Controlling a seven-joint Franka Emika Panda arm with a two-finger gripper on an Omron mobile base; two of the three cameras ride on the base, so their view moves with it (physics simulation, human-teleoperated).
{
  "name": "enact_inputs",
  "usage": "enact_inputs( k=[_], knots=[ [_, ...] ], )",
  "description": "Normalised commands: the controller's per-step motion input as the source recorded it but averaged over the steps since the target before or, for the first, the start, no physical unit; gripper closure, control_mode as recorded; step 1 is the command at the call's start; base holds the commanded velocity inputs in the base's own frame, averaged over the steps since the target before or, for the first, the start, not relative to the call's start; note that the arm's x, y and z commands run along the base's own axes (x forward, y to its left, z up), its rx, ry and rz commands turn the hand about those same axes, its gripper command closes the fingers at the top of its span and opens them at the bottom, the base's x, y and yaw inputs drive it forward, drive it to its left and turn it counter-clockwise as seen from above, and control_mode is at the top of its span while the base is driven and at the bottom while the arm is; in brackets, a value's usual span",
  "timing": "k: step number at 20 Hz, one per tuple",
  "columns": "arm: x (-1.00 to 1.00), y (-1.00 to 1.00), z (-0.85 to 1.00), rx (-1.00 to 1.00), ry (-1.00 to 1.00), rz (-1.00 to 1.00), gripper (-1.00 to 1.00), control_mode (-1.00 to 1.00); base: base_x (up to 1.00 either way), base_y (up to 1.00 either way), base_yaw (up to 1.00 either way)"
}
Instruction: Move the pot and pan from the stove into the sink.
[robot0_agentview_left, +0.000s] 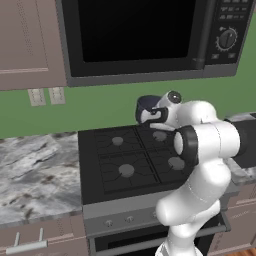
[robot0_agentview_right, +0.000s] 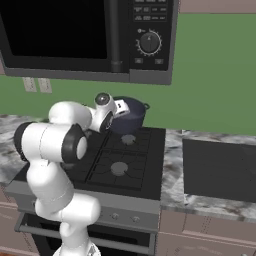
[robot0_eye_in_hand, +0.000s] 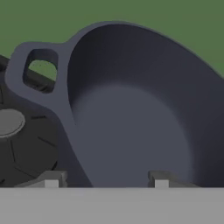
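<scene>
While raised above the stove (robot0_agentview_left: 125, 165), pot (robot0_eye_in_hand: 144, 109) wall between claw (robot0_eye_in_hand: 106, 178) tips, claw gripping its rim.

No lettering on the microwave (robot0_agentview_right: 90, 37) panel is legible.

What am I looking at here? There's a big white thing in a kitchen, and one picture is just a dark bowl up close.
The white thing is a robot arm in a computer-drawn kitchen. Two pictures come from cameras behind it, left and right; the third from a camera on its hand. It reaches over the black stove to the dark pot at the back, under the microwave. The "bowl" is that pot up close, loop handle at the left. The two fingers stand either side of its near rim; whether they grip it I cannot tell. The dark sink lies at the right.
</scene>
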Motion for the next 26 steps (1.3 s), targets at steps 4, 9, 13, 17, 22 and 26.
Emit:
enact_inputs(
  k=[4,9,13,17,22,26],
  knots=[
    [-0.47,0.00,0.44,0.01,0.02,0.04,1.00,-1.00,0.00,0.00,0.00],
    [-0.67,-0.01,0.31,0.00,0.03,0.06,1.00,-1.00,0.00,0.00,0.00],
    [-0.80,0.00,0.19,0.00,0.03,0.07,1.00,-1.00,0.00,0.00,0.00],
    [-0.83,0.00,0.22,0.00,0.03,0.07,1.00,-1.00,0.00,0.00,0.00],
    [-0.89,-0.01,0.27,0.00,0.02,0.07,1.00,-1.00,0.00,0.00,0.00],
    [-0.94,-0.03,0.30,0.00,0.00,0.06,1.00,-1.00,0.00,0.00,0.00]
  ],
)
